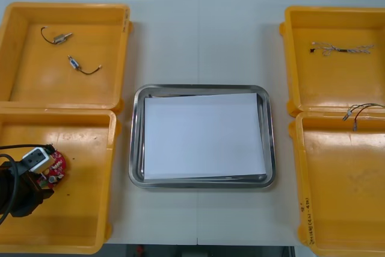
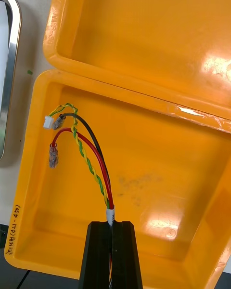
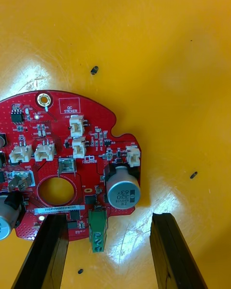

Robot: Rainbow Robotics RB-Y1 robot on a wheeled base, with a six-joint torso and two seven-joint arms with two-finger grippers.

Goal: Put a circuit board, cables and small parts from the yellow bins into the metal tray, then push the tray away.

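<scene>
A round red circuit board [image 1: 55, 165] lies in the near-left yellow bin [image 1: 78, 209]. My left gripper [image 1: 33, 182] hovers over it. In the left wrist view its black fingers [image 3: 48, 245] stand open, straddling the near edge of the circuit board [image 3: 62, 164]. My right gripper [image 2: 113, 224] is shut on a red and yellow cable [image 2: 91, 159] that also has a black strand. The cable hangs above the near-right bin [image 2: 43, 212]. In the front view this cable [image 1: 361, 111] shows at the right edge. The metal tray [image 1: 136, 142], white inside, sits in the middle.
The far-left bin [image 1: 24, 82] holds two small metal parts [image 1: 58, 38] [image 1: 76, 63] with black leads. A twisted blue and white cable [image 1: 340, 49] lies in the far-right bin [image 1: 295, 88]. The tray's rim [image 2: 10, 77] shows beside the right bins.
</scene>
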